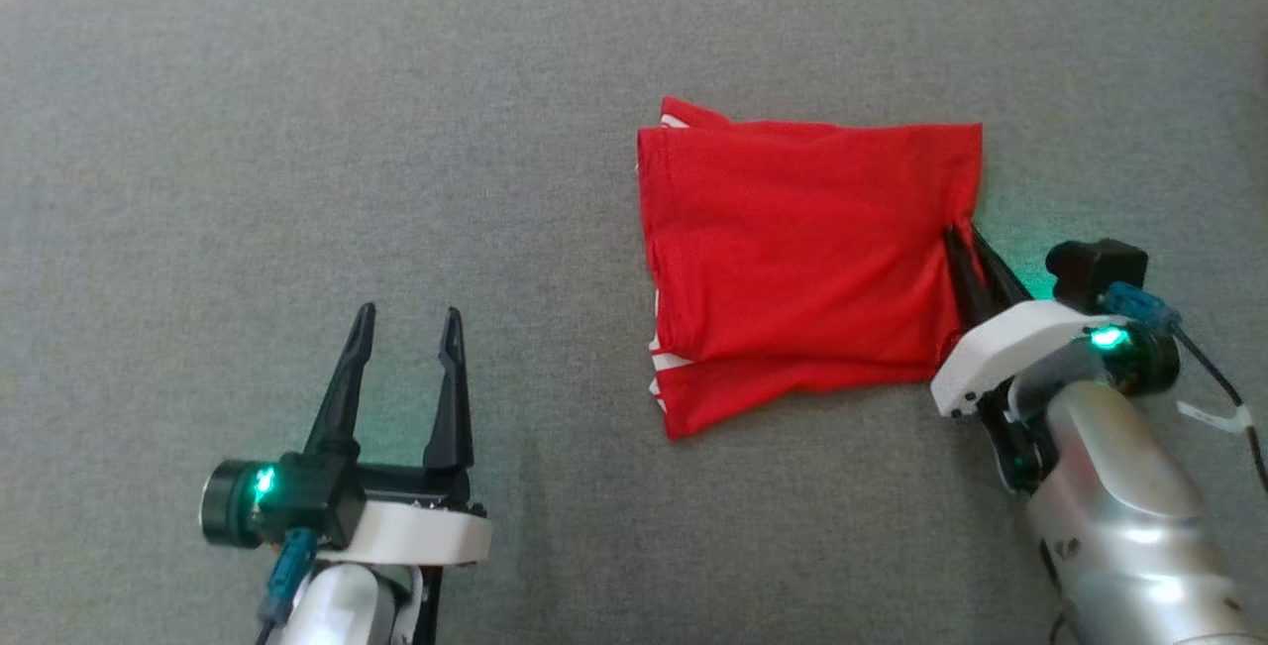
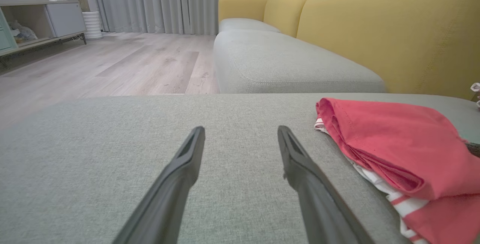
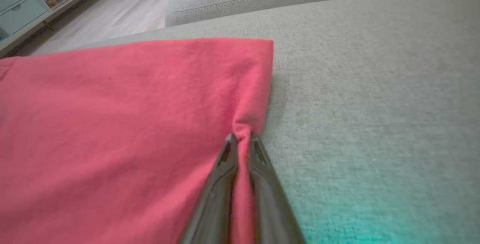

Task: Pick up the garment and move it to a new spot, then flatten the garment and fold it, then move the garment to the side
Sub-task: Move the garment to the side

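**Garment.** The garment (image 1: pixel 807 268) is red with white stripes and lies folded in several layers on the cushion (image 1: pixel 297 130). The layers at its left edge are offset, with striped fabric showing beneath the top layer. The stack judges as folded, so the step in hand is the move to the side.

**Right gripper.** The right gripper (image 1: pixel 966 239) is at the garment's right edge. In the right wrist view its fingers are drawn narrow on a small pucker of red fabric. The frames do not show how many layers are in the pinch.

**Left gripper.** The left gripper (image 1: pixel 411 318) stands wide and holds nothing. It is well apart from the garment's left edge, over bare cushion.

**Hazards from this state.**
- Unfolding: if the pinch holds only the top layer, a lift will peel that layer off and open the fold.
- Skew: a pull from the right edge alone leaves the left edge unsupported. The garment may pivot, or its layers may slide further apart.
- Drag: the cushion's coarse weave beneath the garment will likely hold back the bottom layer during a slide, which shears the stack.
- Slip: the bite is shallow and close to the edge, so a quick move may pull the fabric free.
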Available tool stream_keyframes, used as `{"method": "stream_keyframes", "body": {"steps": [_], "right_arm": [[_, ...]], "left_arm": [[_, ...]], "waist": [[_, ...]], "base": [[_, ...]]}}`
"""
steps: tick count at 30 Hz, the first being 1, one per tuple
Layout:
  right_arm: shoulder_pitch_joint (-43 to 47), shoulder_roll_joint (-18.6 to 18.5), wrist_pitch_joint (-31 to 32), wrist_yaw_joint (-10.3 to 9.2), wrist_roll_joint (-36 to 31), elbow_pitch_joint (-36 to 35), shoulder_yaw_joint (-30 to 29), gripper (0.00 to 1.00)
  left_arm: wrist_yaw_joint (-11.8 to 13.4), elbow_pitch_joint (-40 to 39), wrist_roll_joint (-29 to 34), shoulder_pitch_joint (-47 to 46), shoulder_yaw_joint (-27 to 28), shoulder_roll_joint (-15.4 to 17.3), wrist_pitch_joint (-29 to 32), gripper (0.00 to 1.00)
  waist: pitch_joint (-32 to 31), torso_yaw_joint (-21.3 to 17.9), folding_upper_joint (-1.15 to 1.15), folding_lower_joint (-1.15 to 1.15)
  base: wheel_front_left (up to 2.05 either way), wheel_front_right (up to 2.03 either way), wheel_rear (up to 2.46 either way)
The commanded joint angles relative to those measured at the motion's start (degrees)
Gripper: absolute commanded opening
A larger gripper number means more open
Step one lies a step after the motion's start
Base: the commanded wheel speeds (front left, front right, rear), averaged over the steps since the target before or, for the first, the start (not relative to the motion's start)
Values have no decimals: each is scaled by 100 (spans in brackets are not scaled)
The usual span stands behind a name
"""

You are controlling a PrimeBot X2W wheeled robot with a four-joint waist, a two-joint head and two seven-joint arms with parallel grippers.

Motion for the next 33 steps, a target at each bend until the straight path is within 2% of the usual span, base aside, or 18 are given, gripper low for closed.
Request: {"method": "stream_keyframes", "body": {"steps": [1, 8, 13, 14, 23, 27, 28, 29, 33], "right_arm": [[-32, 18, -54, -4, 21, 5, 199, 0], [-516, -650, -314, -4, -331, -332, 101, 0], [-837, -1339, -147, -4, -720, -930, -240, 0], [-837, -1339, -147, -4, -720, -930, -240, 0], [-991, -2440, 776, -4, -1122, -2466, -1447, 0], [-887, -2667, 1241, -4, -1268, -2921, -2128, 0], [-857, -2639, 1373, -4, -1309, -3010, -2307, 67], [-819, -2595, 1477, -4, -1368, -3111, -2439, 100], [-630, -2216, 1540, -4, -1774, -3565, -2784, 100]], "left_arm": [[47, -221, -10, -158, 170, -4, -55, 100], [179, -494, 117, -279, 225, -4, -55, 100], [199, -725, 186, -461, 134, -4, -55, 100], [199, -725, 186, -461, 134, -4, -55, 100], [219, -1023, 196, -934, -45, -4, -55, 100], [236, -1051, 184, -1119, -104, -4, -55, 100], [232, -1048, 178, -1154, -118, -4, -55, 100], [227, -1042, 170, -1184, -128, -4, -55, 100], [293, -1000, 134, -1226, -75, -4, -55, 100]], "waist": [[58, -64, 0, 0], [371, -436, 0, 0], [694, -693, 0, 0], [694, -693, 0, 0], [1392, -904, 0, 0], [1577, -899, 0, 0], [1597, -894, 0, 0], [1609, -887, 0, 0], [1524, -849, 0, 0]], "base": [[0, 0, 0], [0, 0, 0], [0, 0, 0], [0, 0, 0], [0, 0, 0], [0, 0, 0], [0, 0, 0], [0, 0, 0], [0, 0, 0]]}}
